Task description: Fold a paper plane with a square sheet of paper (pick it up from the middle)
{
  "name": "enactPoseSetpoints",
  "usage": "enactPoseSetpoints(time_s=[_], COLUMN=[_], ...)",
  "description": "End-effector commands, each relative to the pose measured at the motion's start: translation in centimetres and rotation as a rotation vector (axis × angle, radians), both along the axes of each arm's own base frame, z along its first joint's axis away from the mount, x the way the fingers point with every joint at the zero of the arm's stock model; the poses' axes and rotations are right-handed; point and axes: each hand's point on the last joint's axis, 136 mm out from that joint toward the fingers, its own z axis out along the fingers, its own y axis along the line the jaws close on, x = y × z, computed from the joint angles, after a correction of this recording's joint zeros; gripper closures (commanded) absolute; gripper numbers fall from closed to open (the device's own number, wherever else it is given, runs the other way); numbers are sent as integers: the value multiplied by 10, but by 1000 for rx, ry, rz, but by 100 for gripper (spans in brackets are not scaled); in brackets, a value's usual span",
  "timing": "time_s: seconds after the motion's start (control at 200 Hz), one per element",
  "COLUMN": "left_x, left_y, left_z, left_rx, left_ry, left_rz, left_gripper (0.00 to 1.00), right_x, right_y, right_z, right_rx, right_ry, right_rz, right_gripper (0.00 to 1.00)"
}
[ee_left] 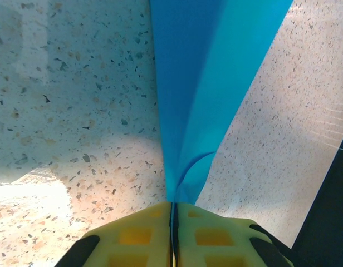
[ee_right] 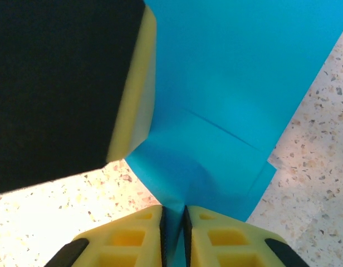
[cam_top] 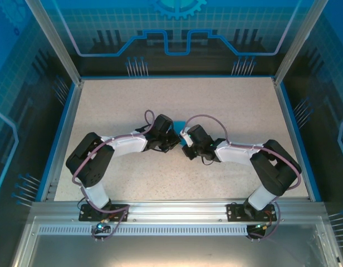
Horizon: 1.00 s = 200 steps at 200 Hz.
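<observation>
Smooth matt paper (ee_right: 244, 67) on speckled stone-like table (ee_left: 65, 111).

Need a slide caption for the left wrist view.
Left gripper shut on creased teal-blue paper over a speckled tabletop.

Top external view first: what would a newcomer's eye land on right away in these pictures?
The two arms meet mid-table, the left pincer and right pincer almost nose to nose over the speckled table. Up close, both yellow-padded pincers are shut on the bright teal-blue paper, which fans out from each grip; a crease shows in the right wrist view.
</observation>
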Motion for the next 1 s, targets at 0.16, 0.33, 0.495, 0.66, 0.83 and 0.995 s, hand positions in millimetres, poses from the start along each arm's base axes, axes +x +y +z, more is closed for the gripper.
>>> enactPoseSetpoints(time_s=[0.16,0.33,0.495,0.66,0.83,0.995], left_x=[-4,-6,-9,-15,-23,-24], left_y=[29,55,71,81,82,71], left_z=[17,21,32,45,53,51], left_rx=[-23,-13,-3,31,39,9], left_ry=[-10,-42,-120,-229,-313,-302], left_rz=[46,80,70,24,-47,-98], left_gripper=[72,57,46,33,27,31], right_x=[-15,-24,-28,-29,-29,-29], right_y=[13,23,31,37,42,44], right_z=[-6,-7,-7,-2,2,0], right_rx=[48,94,133,167,202,202], right_ry=[70,125,160,186,207,215], right_rz=[65,100,119,133,143,149], right_gripper=[91,90,88,86,86,84])
